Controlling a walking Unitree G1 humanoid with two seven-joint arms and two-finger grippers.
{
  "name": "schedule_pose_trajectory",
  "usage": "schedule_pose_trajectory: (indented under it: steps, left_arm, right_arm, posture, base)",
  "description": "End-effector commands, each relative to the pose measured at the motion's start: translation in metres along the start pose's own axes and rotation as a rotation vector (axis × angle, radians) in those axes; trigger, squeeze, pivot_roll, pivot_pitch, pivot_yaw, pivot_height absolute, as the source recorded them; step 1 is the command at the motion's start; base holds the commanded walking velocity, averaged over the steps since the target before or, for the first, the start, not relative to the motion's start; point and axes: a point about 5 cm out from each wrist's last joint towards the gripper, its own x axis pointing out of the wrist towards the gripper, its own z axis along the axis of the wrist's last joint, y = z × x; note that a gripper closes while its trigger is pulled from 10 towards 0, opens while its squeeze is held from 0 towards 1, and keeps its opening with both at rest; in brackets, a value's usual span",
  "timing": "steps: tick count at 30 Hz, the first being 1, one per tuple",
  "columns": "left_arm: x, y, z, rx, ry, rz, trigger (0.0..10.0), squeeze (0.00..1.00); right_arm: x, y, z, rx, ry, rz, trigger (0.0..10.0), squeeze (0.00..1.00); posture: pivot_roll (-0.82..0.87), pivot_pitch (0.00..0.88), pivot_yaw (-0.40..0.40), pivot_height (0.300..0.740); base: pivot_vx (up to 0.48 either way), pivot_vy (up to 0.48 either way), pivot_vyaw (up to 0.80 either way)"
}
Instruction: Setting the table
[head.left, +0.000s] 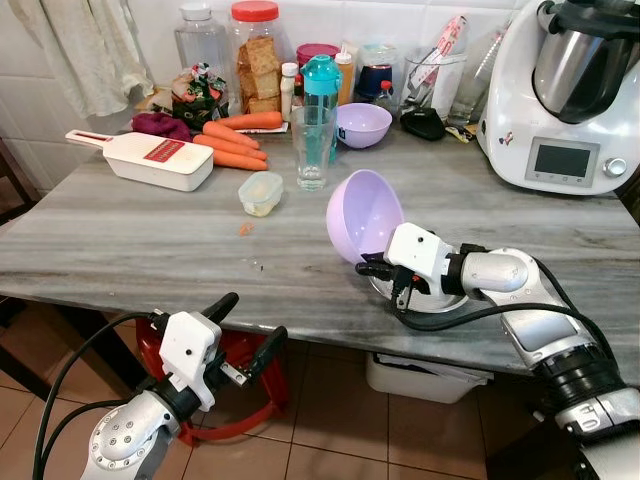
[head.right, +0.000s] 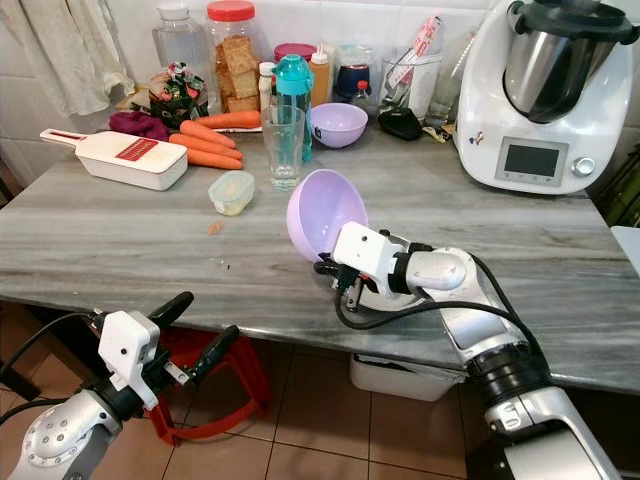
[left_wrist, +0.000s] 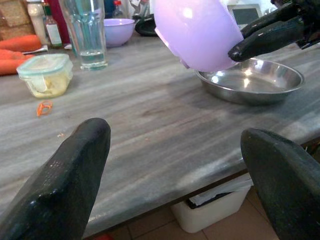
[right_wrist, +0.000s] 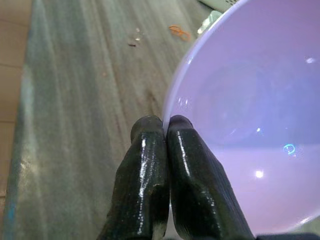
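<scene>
My right gripper (head.left: 368, 266) is shut on the rim of a lilac plastic bowl (head.left: 362, 214), holding it tipped on edge well above the grey marble table (head.left: 130, 235). In the right wrist view the two black fingers (right_wrist: 150, 150) pinch the bowl (right_wrist: 250, 125) rim. A shiny steel dish (left_wrist: 252, 82) lies on the table under my right gripper. My left gripper (head.left: 250, 330) hangs open in front of the table's front edge, empty.
A drinking glass (head.left: 313, 150), a small lidded container (head.left: 260, 192), carrots (head.left: 232, 143), a white slicer (head.left: 150, 158), a second lilac bowl (head.left: 362, 124), jars and bottles crowd the back. A white kitchen machine (head.left: 565, 90) stands back right. A red stool (head.left: 235, 385) sits under the table.
</scene>
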Motion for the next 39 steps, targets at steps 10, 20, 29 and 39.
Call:
schedule_pose_trajectory:
  steps: [10,20,29,39]
  left_arm:
    - [0.002,-0.003,0.005,0.009,-0.002,-0.020,10.0,0.00]
    - [0.000,-0.004,0.004,0.007,0.010,-0.025,10.0,0.00]
    - [0.002,-0.004,0.004,0.009,0.015,-0.025,10.0,0.00]
    - [0.003,-0.004,0.002,0.008,0.020,-0.026,10.0,0.00]
  right_arm:
    - [0.013,0.007,-0.009,-0.080,-0.011,0.047,10.0,0.17]
    - [0.013,0.004,-0.013,-0.117,-0.015,0.025,10.0,0.19]
    - [0.013,-0.004,-0.011,-0.137,-0.018,0.005,10.0,0.26]
    - [0.014,0.000,-0.015,-0.148,-0.007,0.024,10.0,1.00]
  posture:
    - [0.12,0.000,0.008,0.740]
    - [0.12,0.000,0.016,0.740]
    - [0.12,0.000,0.016,0.740]
    - [0.12,0.000,0.015,0.740]
  base:
    - [0.000,0.000,0.00]
    - [0.000,0.000,0.00]
    - [0.000,0.000,0.00]
    - [0.000,0.000,0.00]
